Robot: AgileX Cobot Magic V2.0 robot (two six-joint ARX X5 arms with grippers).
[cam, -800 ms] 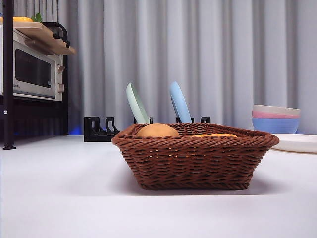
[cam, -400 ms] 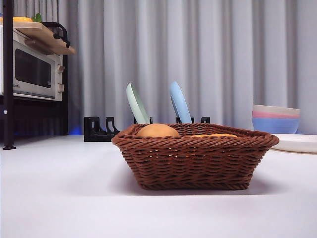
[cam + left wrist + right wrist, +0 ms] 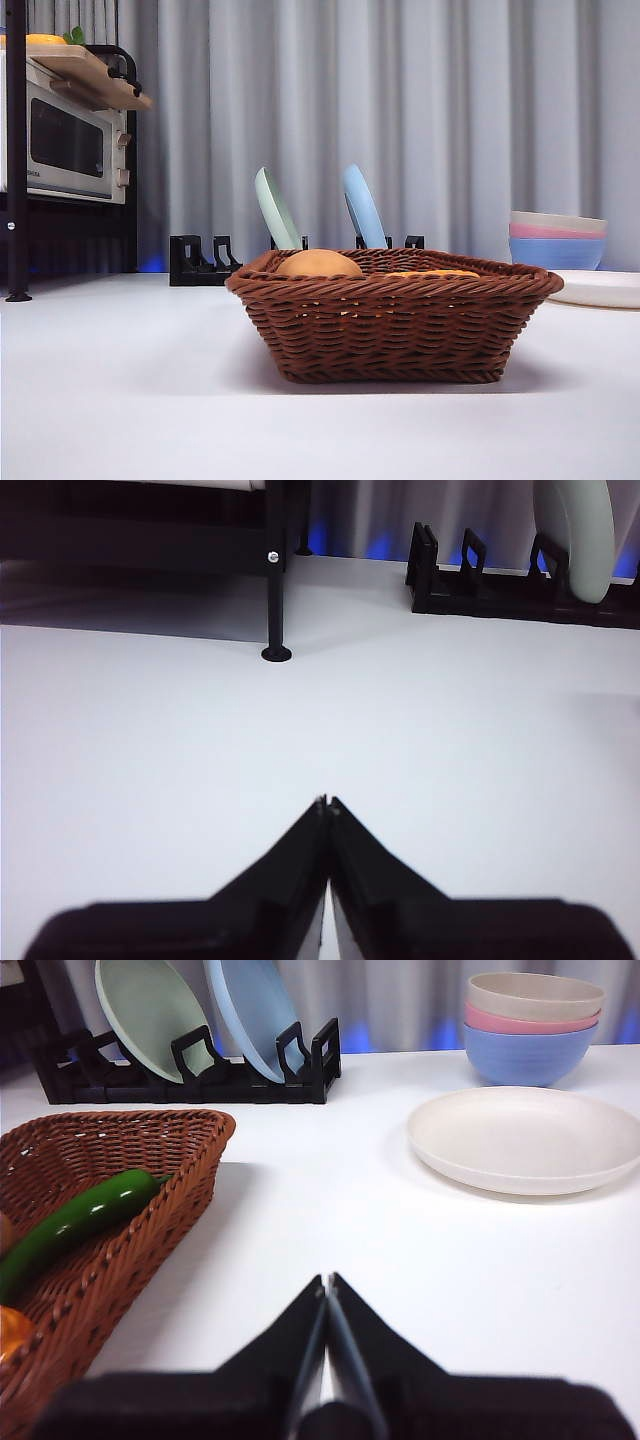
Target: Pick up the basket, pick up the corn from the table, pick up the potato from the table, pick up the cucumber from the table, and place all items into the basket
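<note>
The dark reddish-brown wicker basket [image 3: 390, 320] stands on the white table [image 3: 120, 400] in the front view. The tan potato [image 3: 318, 264] rises above its left rim, and a sliver of the orange-yellow corn [image 3: 435, 273] shows over the rim to the right. In the right wrist view the basket [image 3: 140, 1220] holds the green cucumber [image 3: 75, 1220], with a bit of the corn [image 3: 10, 1332] at the edge. My right gripper [image 3: 327, 1285] is shut and empty beside the basket. My left gripper [image 3: 327, 804] is shut and empty over bare table.
A black dish rack [image 3: 205, 262] holds a green plate [image 3: 276, 210] and a blue plate [image 3: 362, 207] behind the basket. Stacked bowls [image 3: 556, 240] and a white plate [image 3: 525, 1138] sit at the right. A microwave [image 3: 65, 140] on a black shelf stands at the left.
</note>
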